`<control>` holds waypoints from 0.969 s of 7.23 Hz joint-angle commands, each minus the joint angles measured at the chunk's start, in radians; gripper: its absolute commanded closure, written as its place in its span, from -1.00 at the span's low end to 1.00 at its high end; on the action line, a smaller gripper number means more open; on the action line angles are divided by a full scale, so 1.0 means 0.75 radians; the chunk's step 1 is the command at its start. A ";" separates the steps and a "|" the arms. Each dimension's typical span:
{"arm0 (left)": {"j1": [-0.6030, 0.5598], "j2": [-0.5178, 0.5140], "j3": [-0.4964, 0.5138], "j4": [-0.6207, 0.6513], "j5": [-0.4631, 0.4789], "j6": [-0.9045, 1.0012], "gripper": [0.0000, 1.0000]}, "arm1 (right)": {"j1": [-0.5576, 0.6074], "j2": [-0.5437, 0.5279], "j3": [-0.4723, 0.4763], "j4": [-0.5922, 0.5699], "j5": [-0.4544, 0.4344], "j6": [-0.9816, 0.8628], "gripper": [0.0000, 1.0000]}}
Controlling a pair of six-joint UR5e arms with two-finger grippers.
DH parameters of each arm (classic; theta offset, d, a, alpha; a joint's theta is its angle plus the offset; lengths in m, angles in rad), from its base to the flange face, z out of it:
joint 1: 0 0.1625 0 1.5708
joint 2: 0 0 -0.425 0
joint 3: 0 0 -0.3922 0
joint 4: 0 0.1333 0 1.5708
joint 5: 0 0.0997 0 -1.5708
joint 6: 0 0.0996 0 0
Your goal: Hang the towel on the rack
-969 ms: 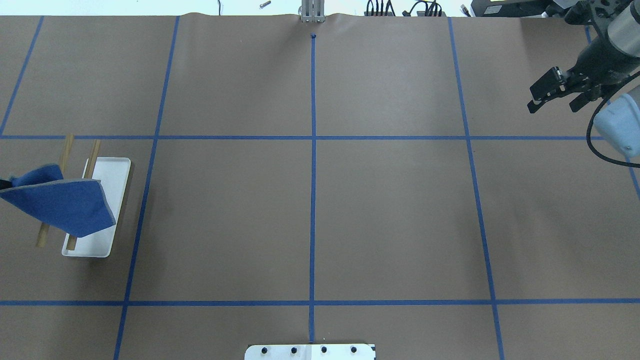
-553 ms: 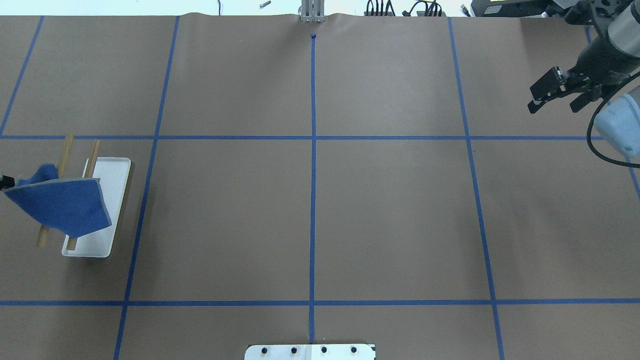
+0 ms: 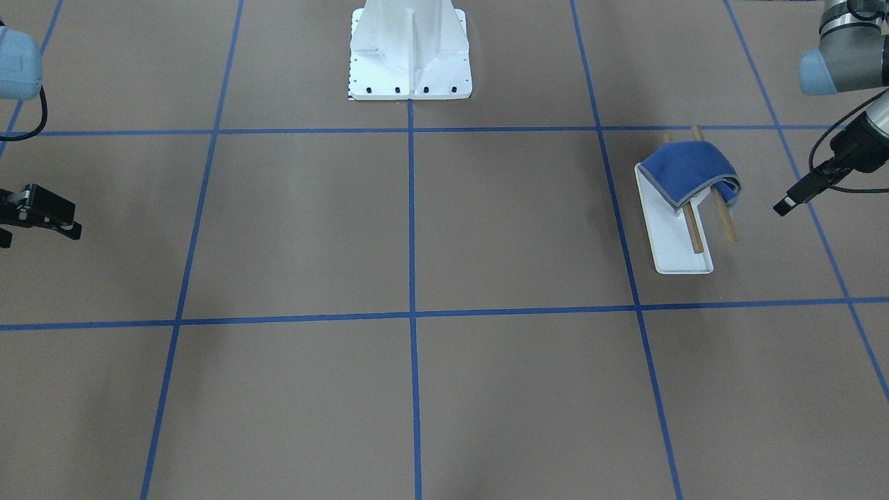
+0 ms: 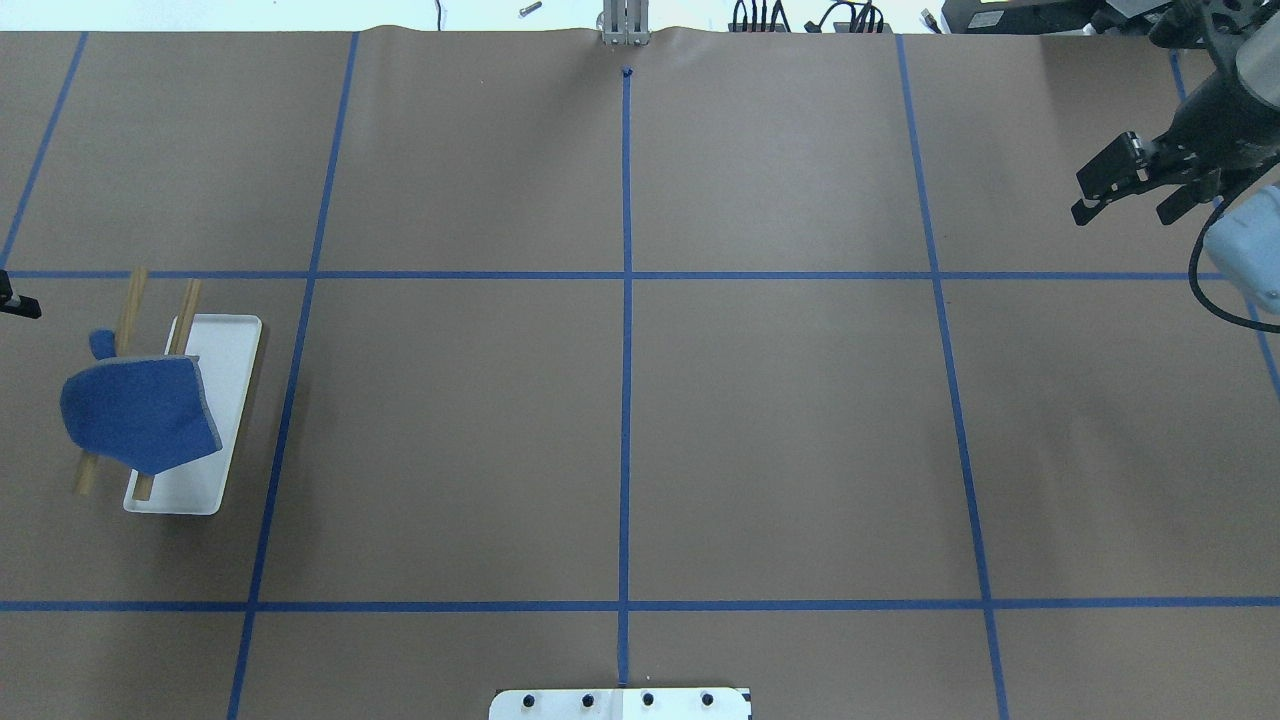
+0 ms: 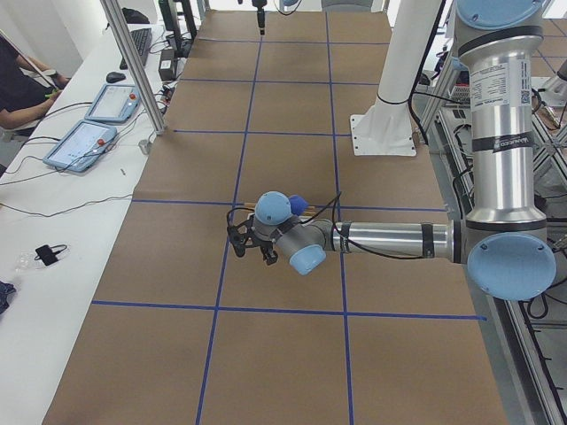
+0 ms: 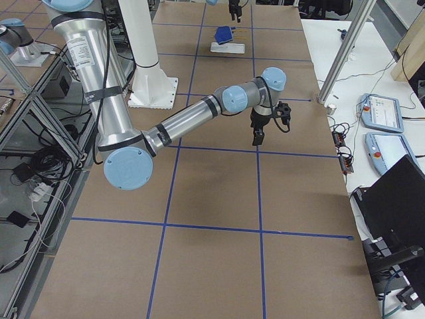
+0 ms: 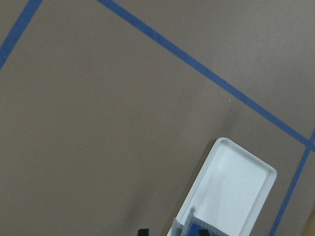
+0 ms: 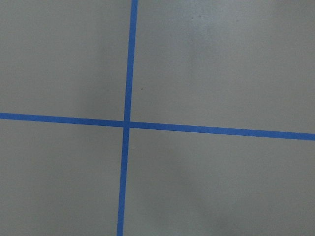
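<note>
The royal-blue towel (image 4: 135, 405) hangs draped over the near half of the rack's two tan rods (image 4: 130, 300), one flap down over the white tray base (image 4: 225, 345). It also shows in the front view (image 3: 687, 170), folded across both rods (image 3: 722, 219) above the tray (image 3: 670, 243). My left gripper (image 3: 788, 203) is open and empty, clear of the towel on the rack's outer side, and only its tip shows at the overhead view's left edge (image 4: 22, 306). My right gripper (image 4: 1120, 213) is open and empty, far off at the table's right.
Blue tape lines cross the brown table. The white bolted robot pedestal (image 3: 410, 52) stands at the robot's edge of the table. The left wrist view shows the tray's end (image 7: 236, 196) and a bit of towel (image 7: 197, 228).
My left gripper has let go of the towel and drawn away from the rack. The towel's held corner has dropped, and it now hangs on the rods. My right gripper has shifted slightly right.
</note>
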 commanded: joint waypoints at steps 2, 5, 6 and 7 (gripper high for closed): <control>-0.247 -0.019 0.145 0.188 0.003 0.793 -0.97 | 0.004 -0.067 -0.042 0.011 -0.079 -0.009 -1.00; -0.403 -0.101 0.153 0.524 0.005 1.471 -0.97 | 0.306 -0.204 -0.151 0.013 -0.098 -0.417 -1.00; -0.404 -0.099 0.166 0.525 0.005 1.485 -0.97 | 0.382 -0.282 -0.163 0.023 -0.072 -0.514 -1.00; -0.404 -0.105 0.206 0.522 0.005 1.471 -0.97 | 0.447 -0.329 -0.208 0.025 -0.009 -0.616 -1.00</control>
